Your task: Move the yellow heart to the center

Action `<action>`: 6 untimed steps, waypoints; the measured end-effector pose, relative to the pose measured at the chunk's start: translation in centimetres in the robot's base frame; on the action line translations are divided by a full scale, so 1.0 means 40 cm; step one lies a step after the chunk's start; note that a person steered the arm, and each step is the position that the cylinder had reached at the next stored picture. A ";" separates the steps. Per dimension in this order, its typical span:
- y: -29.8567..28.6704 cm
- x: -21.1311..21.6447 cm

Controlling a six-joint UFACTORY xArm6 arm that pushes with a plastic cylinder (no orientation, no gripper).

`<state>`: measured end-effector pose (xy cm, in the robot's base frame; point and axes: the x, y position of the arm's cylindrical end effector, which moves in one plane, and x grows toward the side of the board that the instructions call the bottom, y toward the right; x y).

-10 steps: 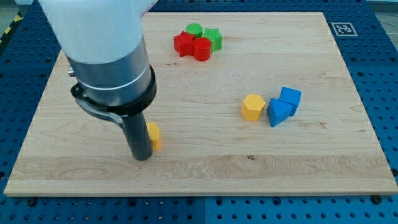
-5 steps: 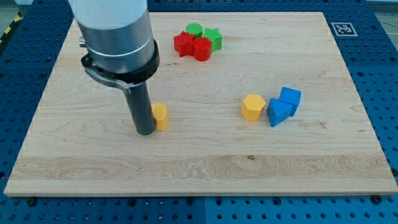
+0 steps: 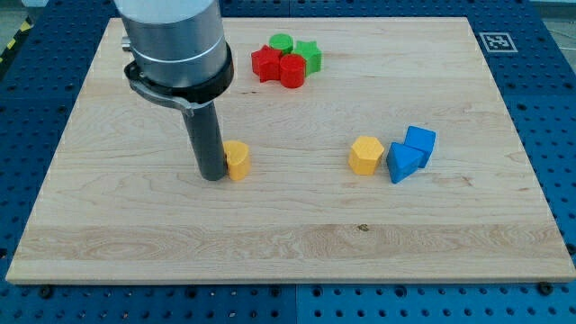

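Since the earlier frames, my tip [image 3: 214,177] has travelled mainly toward the view's top and slightly toward the view's right, and the yellow heart [image 3: 237,160] has moved with it in the same direction. The tool is a plain rod with no jaws; it holds nothing and acts by contact only. My tip stands on the surface [image 3: 297,225] immediately at the view's left of the yellow heart, touching or very nearly touching its side; the rod hides the contact face.

Task status: partly complete. The yellow heart lies left of the board's middle, roughly level with it in height. A stretch of bare wood separates it from the centre, so further pushing toward the view's right appears necessary.

Other blocks are well apart from the push line:
- yellow hexagon [image 3: 365,155], right of centre, just beside the blue triangular block [image 3: 402,163] and the blue cube [image 3: 420,141]
- red blocks [image 3: 278,67] and green blocks [image 3: 298,49], clustered near the view's top

The yellow hexagon lies further along the same direction; overshoot past the centre could bring the heart close to it
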<state>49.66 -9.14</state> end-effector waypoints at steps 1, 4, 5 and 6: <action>0.022 -0.001; 0.029 -0.006; 0.036 -0.015; 0.040 -0.030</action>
<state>48.45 -7.56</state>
